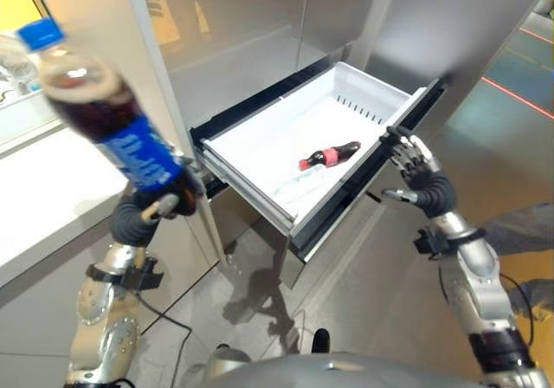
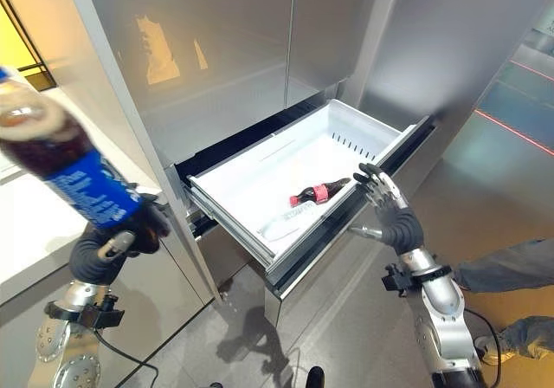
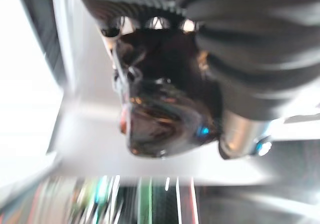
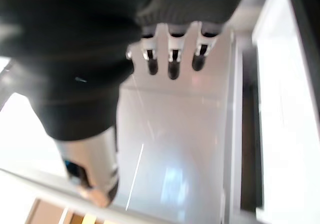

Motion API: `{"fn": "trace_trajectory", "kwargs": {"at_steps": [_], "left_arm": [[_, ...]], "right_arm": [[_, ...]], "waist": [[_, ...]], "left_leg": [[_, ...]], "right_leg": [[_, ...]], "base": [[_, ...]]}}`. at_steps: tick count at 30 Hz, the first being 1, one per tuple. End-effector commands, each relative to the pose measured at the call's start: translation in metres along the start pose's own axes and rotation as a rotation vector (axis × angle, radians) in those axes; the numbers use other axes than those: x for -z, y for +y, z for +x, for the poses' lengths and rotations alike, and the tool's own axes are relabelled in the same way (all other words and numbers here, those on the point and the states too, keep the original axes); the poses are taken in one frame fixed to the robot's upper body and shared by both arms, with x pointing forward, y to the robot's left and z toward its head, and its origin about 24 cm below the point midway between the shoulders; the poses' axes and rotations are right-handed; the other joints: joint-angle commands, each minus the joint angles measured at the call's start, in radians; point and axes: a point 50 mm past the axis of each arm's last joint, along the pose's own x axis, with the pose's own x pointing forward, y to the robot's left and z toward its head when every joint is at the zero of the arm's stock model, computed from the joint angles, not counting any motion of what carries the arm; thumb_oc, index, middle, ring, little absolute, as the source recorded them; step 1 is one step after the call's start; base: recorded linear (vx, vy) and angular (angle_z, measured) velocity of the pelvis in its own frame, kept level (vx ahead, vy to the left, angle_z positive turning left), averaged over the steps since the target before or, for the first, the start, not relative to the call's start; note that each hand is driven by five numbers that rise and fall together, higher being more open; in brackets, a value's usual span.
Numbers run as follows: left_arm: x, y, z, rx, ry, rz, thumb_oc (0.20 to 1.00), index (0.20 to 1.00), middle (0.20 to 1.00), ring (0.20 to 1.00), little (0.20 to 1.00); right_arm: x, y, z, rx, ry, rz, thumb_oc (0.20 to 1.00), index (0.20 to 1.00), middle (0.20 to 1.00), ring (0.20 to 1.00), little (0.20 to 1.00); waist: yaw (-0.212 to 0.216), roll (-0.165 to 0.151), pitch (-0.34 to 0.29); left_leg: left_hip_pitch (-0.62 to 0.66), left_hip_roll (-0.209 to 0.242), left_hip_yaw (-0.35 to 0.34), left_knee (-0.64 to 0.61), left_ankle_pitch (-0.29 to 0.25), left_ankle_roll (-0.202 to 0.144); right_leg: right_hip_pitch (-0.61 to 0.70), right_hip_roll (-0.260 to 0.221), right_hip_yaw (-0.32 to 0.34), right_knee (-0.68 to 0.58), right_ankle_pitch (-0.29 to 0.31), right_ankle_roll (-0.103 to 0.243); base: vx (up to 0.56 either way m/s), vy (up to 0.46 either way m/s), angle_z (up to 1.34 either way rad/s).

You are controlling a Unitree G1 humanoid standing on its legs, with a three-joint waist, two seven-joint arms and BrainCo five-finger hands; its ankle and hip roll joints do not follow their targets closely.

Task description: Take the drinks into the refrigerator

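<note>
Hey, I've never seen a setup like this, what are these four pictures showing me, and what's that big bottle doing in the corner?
This is a humanoid robot putting drinks into a refrigerator. The two wide pictures come from a stereo camera on its head, looking down; the two close-ups come from cameras on its wrists.

The left hand is curled round a large cola bottle with a blue cap and blue label. It looks huge because it is raised close to the head camera. The left wrist view shows that bottle's dark base from beneath.

The right hand is open, at the front edge of a pulled-out white drawer. Inside lies a small cola bottle with a red label, on its side. A pale counter stands to the left.
</note>
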Motion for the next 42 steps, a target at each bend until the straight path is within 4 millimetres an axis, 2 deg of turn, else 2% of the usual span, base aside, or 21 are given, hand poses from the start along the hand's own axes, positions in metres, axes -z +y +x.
{"fn": "trace_trajectory", "kwargs": {"at_steps": [1, 2, 3, 4, 5, 8, 9, 10, 14, 19, 22, 27, 31, 34, 38, 42], "left_arm": [[-0.039, -0.033, 0.043, 0.403, -0.144, 0.101, 0.200, 0.200, 0.200, 0.200, 0.200], [-0.039, -0.032, 0.044, 0.403, -0.146, 0.101, 0.200, 0.200, 0.200, 0.200, 0.200], [-0.034, -0.037, 0.052, 0.467, -0.109, 0.097, 0.200, 0.200, 0.200, 0.200, 0.200], [-0.034, -0.037, 0.053, 0.467, -0.110, 0.098, 0.200, 0.200, 0.200, 0.200, 0.200], [-0.026, -0.044, 0.062, 0.565, -0.038, 0.080, 0.200, 0.200, 0.200, 0.200, 0.200], [-0.022, -0.047, 0.070, 0.616, -0.004, 0.095, 0.200, 0.200, 0.200, 0.200, 0.200], [-0.016, -0.051, 0.078, 0.665, 0.027, 0.100, 0.200, 0.200, 0.200, 0.200, 0.200], [-0.013, -0.052, 0.080, 0.672, 0.042, 0.095, 0.200, 0.200, 0.200, 0.200, 0.200], [-0.004, -0.052, 0.083, 0.678, 0.082, 0.098, 0.200, 0.200, 0.200, 0.200, 0.200], [-0.002, -0.047, 0.083, 0.638, 0.083, 0.115, 0.200, 0.200, 0.200, 0.200, 0.200], [0.000, -0.043, 0.080, 0.604, 0.087, 0.143, 0.200, 0.200, 0.200, 0.200, 0.200], [0.002, -0.041, 0.078, 0.586, 0.087, 0.147, 0.200, 0.200, 0.200, 0.200, 0.200], [0.004, -0.040, 0.077, 0.575, 0.092, 0.156, 0.200, 0.200, 0.200, 0.200, 0.200], [0.005, -0.040, 0.076, 0.567, 0.091, 0.139, 0.200, 0.200, 0.200, 0.200, 0.200], [0.006, -0.041, 0.074, 0.564, 0.087, 0.132, 0.200, 0.200, 0.200, 0.200, 0.200], [0.006, -0.043, 0.073, 0.557, 0.076, 0.108, 0.200, 0.200, 0.200, 0.200, 0.200]], "right_arm": [[-0.026, 0.003, 0.046, -0.245, -0.045, -0.022, 1.000, 1.000, 1.000, 1.000, 1.000], [-0.026, 0.003, 0.047, -0.246, -0.046, -0.023, 1.000, 1.000, 1.000, 1.000, 1.000], [-0.028, 0.009, 0.062, -0.306, -0.028, -0.053, 1.000, 1.000, 1.000, 1.000, 1.000], [-0.028, 0.009, 0.063, -0.307, -0.029, -0.054, 1.000, 1.000, 1.000, 1.000, 1.000], [-0.034, 0.024, 0.083, -0.421, -0.026, -0.064, 1.000, 1.000, 1.000, 1.000, 1.000], [-0.037, 0.033, 0.094, -0.464, -0.033, -0.063, 1.000, 1.000, 1.000, 1.000, 1.000], [-0.039, 0.049, 0.105, -0.540, -0.036, -0.042, 1.000, 1.000, 1.000, 1.000, 1.000], [-0.040, 0.056, 0.108, -0.569, -0.042, -0.023, 1.000, 1.000, 1.000, 1.000, 1.000], [-0.038, 0.077, 0.111, -0.661, -0.036, 0.066, 1.000, 1.000, 1.000, 1.000, 1.000], [-0.038, 0.109, 0.098, -0.819, -0.035, 0.200, 1.000, 1.000, 1.000, 1.000, 1.000], [-0.045, 0.129, 0.090, -0.931, -0.057, 0.303, 1.000, 1.000, 1.000, 1.000, 1.000], [-0.048, 0.139, 0.087, -0.971, -0.065, 0.411, 1.000, 1.000, 1.000, 1.000, 1.000], [-0.060, 0.150, 0.084, -1.031, -0.113, 0.450, 1.000, 1.000, 1.000, 1.000, 1.000], [-0.067, 0.154, 0.083, -1.078, -0.135, 0.421, 1.000, 1.000, 1.000, 1.000, 1.000], [-0.061, 0.146, 0.083, -1.019, -0.121, 0.416, 1.000, 1.000, 1.000, 1.000, 1.000], [-0.046, 0.125, 0.083, -0.866, -0.104, 0.386, 1.000, 1.000, 1.000, 1.000, 1.000]], "waist": [[-0.002, -0.001, -0.013], [-0.002, 0.000, -0.011], [-0.003, 0.003, -0.013], [-0.003, 0.003, -0.012], [-0.004, 0.006, -0.016], [-0.006, 0.009, -0.013], [-0.008, 0.013, -0.013], [-0.009, 0.015, -0.013], [-0.012, 0.022, -0.012], [-0.018, 0.029, -0.012], [-0.017, 0.031, -0.013], [-0.014, 0.030, -0.013], [-0.011, 0.028, -0.014], [-0.010, 0.027, -0.015], [-0.008, 0.027, -0.014], [-0.008, 0.026, -0.017]], "left_leg": [[-0.016, -0.076, -0.032, 0.001, -0.046, 0.098], [-0.016, -0.076, -0.032, 0.001, -0.047, 0.098], [-0.013, -0.075, -0.029, 0.001, -0.046, 0.097], [-0.013, -0.075, -0.029, 0.001, -0.046, 0.097], [-0.010, -0.076, -0.026, 0.001, -0.046, 0.096], [-0.007, -0.075, -0.024, 0.001, -0.046, 0.096], [-0.005, -0.075, -0.021, 0.001, -0.045, 0.097], [-0.004, -0.075, -0.020, 0.001, -0.044, 0.097], [-0.002, -0.075, -0.015, 0.001, -0.044, 0.097], [0.001, -0.075, -0.009, 0.001, -0.045, 0.099], [0.003, -0.076, -0.007, 0.001, -0.048, 0.100], [0.004, -0.077, -0.007, 0.001, -0.049, 0.099], [0.004, -0.076, -0.007, 0.001, -0.049, 0.099], [0.003, -0.075, -0.007, 0.001, -0.048, 0.098], [0.001, -0.074, -0.011, 0.001, -0.046, 0.097], [-0.001, -0.073, -0.015, 0.001, -0.046, 0.096]], "right_leg": [[0.060, 0.021, -0.027, 0.119, -0.127, 0.011], [0.060, 0.021, -0.027, 0.119, -0.127, 0.011], [0.059, 0.022, -0.024, 0.121, -0.127, 0.012], [0.059, 0.022, -0.024, 0.121, -0.127, 0.012], [0.059, 0.024, -0.020, 0.122, -0.127, 0.013], [0.060, 0.025, -0.018, 0.124, -0.127, 0.015], [0.058, 0.025, -0.013, 0.127, -0.128, 0.015], [0.058, 0.025, -0.012, 0.127, -0.128, 0.016], [0.056, 0.025, -0.007, 0.126, -0.128, 0.017], [0.057, 0.025, -0.004, 0.124, -0.128, 0.018], [0.060, 0.022, -0.006, 0.122, -0.128, 0.019], [0.064, 0.023, -0.007, 0.120, -0.128, 0.018], [0.065, 0.024, -0.008, 0.119, -0.131, 0.017], [0.065, 0.025, -0.009, 0.120, -0.132, 0.016], [0.066, 0.026, -0.013, 0.119, -0.132, 0.015], [0.070, 0.026, -0.019, 0.116, -0.132, 0.015]], "base": [[0.00, 0.000, 0.00], [0.01, -0.010, -0.04], [0.01, -0.002, -0.03], [0.01, -0.010, -0.04], [0.00, 0.000, 0.00], [0.00, -0.003, -0.02], [0.00, 0.000, 0.00], [0.00, 0.000, 0.00], [0.00, 0.000, 0.00], [0.00, 0.010, -0.06], [0.00, 0.009, -0.04], [0.00, 0.002, -0.01], [0.00, -0.001, -0.01], [0.00, 0.000, 0.00], [0.00, 0.000, 0.00], [0.00, 0.000, 0.00]]}}
